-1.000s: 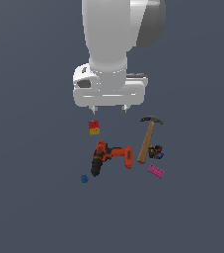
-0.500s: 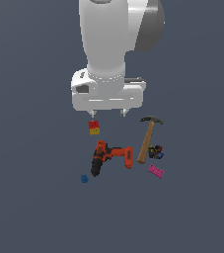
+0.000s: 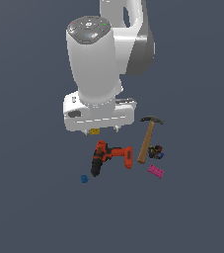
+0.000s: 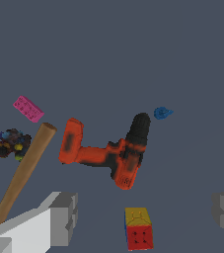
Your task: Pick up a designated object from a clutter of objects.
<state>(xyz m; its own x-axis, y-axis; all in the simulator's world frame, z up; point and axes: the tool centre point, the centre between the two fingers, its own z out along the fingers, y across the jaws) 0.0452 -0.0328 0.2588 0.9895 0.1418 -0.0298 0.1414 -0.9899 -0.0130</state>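
The tiny blue block (image 3: 84,179) lies on the floor near the drill's chuck, toward the exterior view's left; it also shows in the wrist view (image 4: 162,113). The orange-black power drill (image 3: 111,156) lies flat beside it and shows in the wrist view (image 4: 108,151). My gripper (image 3: 102,131) hangs open and empty above the floor, over the red-yellow block (image 4: 138,229), which the hand mostly hides in the exterior view (image 3: 94,131). Both grey fingertips (image 4: 64,217) frame the wrist view.
A wooden-handled hammer (image 3: 148,138) lies at the drill's exterior-view right and also shows in the wrist view (image 4: 23,172). A dark multicoloured piece (image 3: 157,152) sits by its handle. A pink brick (image 3: 156,171) lies just beyond. The floor is plain dark grey.
The arm has shifted slightly toward the exterior view's left and lowered a little, now covering most of the red-yellow block. The objects have not moved.
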